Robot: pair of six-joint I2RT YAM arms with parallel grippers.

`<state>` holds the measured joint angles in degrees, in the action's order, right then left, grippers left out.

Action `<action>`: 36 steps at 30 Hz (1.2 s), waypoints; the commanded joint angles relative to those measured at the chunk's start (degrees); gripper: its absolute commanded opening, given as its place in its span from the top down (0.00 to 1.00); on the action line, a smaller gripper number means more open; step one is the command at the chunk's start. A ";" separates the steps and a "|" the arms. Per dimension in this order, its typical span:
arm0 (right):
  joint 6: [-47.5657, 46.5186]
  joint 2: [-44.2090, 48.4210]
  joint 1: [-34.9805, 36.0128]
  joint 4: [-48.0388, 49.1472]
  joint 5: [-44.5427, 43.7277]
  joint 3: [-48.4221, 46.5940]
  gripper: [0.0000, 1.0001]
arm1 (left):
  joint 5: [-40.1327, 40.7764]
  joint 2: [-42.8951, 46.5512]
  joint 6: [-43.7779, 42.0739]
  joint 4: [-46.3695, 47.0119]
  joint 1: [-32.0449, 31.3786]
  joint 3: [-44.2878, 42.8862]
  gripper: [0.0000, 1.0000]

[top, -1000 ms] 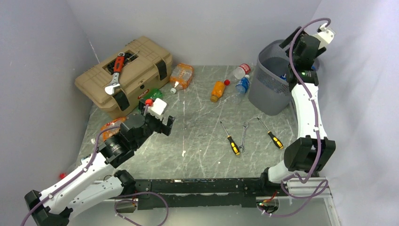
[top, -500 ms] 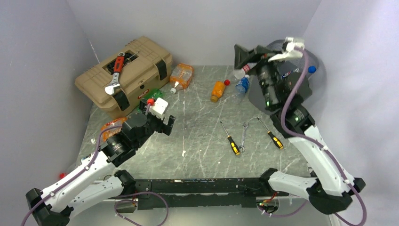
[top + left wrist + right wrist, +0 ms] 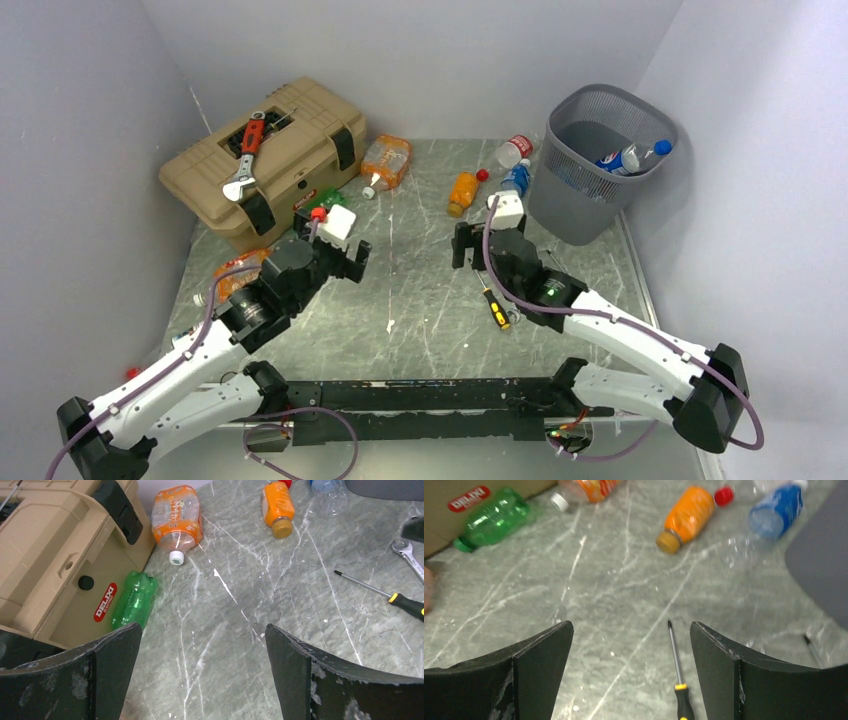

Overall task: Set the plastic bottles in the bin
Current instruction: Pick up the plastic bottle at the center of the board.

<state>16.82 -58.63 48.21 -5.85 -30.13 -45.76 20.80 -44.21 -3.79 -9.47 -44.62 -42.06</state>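
Top: bin (image 3: 575,205) stands upright, far right on the table (image 3: 420,300). At least one bottle (image 3: 622,158) lies inside it. Out on the table:
- red-cap bottle (image 3: 512,150) and blue bottle (image 3: 516,178), just beside the bin
- orange bottle (image 3: 463,192), near those two
- orange-label bottle (image 3: 385,162) and green bottle (image 3: 322,197), by the toolbox (image 3: 265,150)
- sixth bottle (image 3: 238,268), beside the left arm

My read: early days, about one in and six to go. Left claw (image 3: 350,262) and right claw (image 3: 466,245) are both well up over mid-table.

Left wrist: jaws wide apart with nothing between them. Green bottle is ahead-left against the toolbox and looks like the nearest pick.

Right wrist: jaws wide apart and empty. Orange and blue bottles are ahead, and a screwdriver (image 3: 676,670) lies on the table below. The bin wall shows at the right edge. The screwdriver is the likely target for this arm.
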 commanded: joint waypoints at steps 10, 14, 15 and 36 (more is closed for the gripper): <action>15.13 8.03 -0.39 5.40 4.38 14.10 0.09 | 0.45 -23.45 10.50 -18.95 3.04 -14.58 0.01; 15.44 9.75 -0.37 5.58 6.66 16.86 0.09 | -4.16 -27.68 11.47 -21.05 6.34 -16.34 0.01; 15.50 10.37 -0.37 5.58 7.04 17.42 0.10 | -4.90 -28.46 11.21 -21.22 6.93 -16.51 0.01; 15.23 29.53 -0.31 1.43 3.28 20.80 0.12 | -29.72 -72.98 8.31 -2.25 7.86 -51.23 0.01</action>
<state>31.79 -30.24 47.88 -2.94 -25.58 -23.73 -5.34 -112.29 5.19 -16.82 -36.95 -88.55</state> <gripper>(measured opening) 0.879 0.995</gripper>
